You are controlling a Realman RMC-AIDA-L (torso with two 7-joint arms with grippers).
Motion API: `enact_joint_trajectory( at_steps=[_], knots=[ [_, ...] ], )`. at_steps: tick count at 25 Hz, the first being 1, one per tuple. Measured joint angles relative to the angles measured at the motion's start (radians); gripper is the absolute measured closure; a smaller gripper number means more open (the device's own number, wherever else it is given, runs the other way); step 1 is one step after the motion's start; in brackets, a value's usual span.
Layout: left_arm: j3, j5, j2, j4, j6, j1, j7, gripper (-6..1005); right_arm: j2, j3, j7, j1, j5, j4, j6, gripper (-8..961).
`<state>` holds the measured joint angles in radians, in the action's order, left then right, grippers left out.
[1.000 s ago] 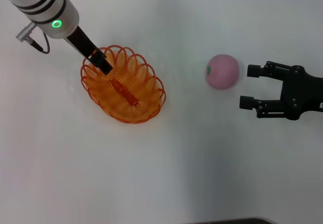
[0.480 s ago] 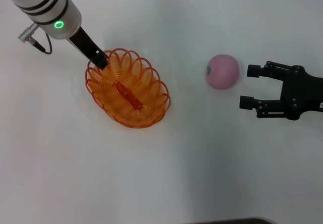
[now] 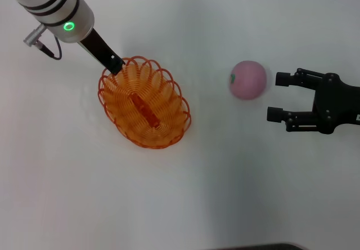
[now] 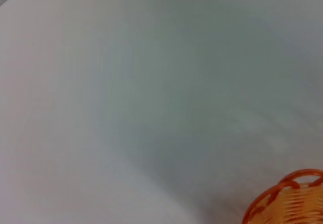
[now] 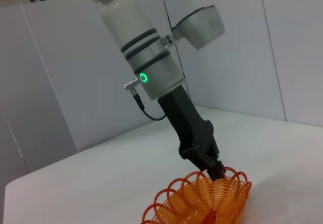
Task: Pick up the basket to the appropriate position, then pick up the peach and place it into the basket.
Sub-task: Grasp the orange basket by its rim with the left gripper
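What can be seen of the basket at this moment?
The basket is an oval orange bowl of looped wire, plastic by its look, with a scalloped rim and a solid orange strip along its middle. It is empty and sits on the white table, well apart from the peach. The left end effector grips its far rim.

Basket [image 3: 145, 110] and left gripper [image 3: 115, 67] further right.

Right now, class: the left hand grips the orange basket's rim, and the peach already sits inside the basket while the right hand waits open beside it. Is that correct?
Not quite. The head view shows the peach on the table, outside the basket, between it and the open right hand. The left hand does grip the rim.
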<state>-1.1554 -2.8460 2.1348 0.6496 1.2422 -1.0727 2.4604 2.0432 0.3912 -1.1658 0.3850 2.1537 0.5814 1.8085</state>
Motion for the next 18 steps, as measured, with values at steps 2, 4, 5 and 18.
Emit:
enact_joint_trajectory(
  at_steps=[2,4,5,18],
  knots=[
    [0.001,0.001,0.003,0.015,0.011,0.006,0.000,906,0.000,0.000,0.000,0.000,0.000,0.000,0.000,14],
    [0.002,0.009,0.005,0.035,0.024,0.015,0.000,921,0.000,0.000,0.000,0.000,0.000,0.000,0.000,14],
    [0.005,0.012,0.006,0.042,0.026,0.018,0.000,922,0.000,0.000,0.001,-0.001,0.000,0.000,0.000,14],
    [0.167,0.089,0.027,0.248,0.203,0.087,0.003,947,-0.012,-0.009,0.002,-0.002,-0.005,0.002,0.015,15]
  ],
)
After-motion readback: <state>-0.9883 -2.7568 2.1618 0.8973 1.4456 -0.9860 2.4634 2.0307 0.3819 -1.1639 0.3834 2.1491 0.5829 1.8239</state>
